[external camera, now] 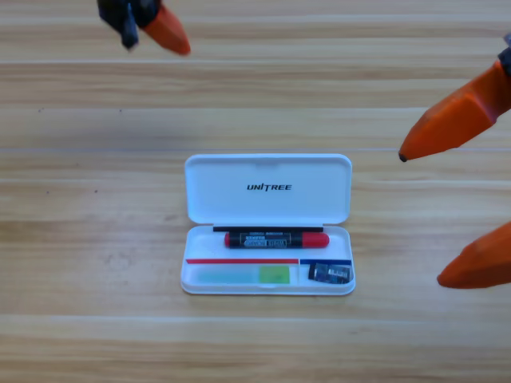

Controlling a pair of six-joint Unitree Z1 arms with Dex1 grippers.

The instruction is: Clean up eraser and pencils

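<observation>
Spread wide at three o'clock, my right gripper idles, left gripper at eleven unreadable; red-and-black pencil, flat green rectangle, eraser sit cased, so I'd close the white case.

white case; red-black pencil; flat green rectangle; navy eraser.

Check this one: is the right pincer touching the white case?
Apart. The high view shows bare table between the right pincer and the white case.
</observation>
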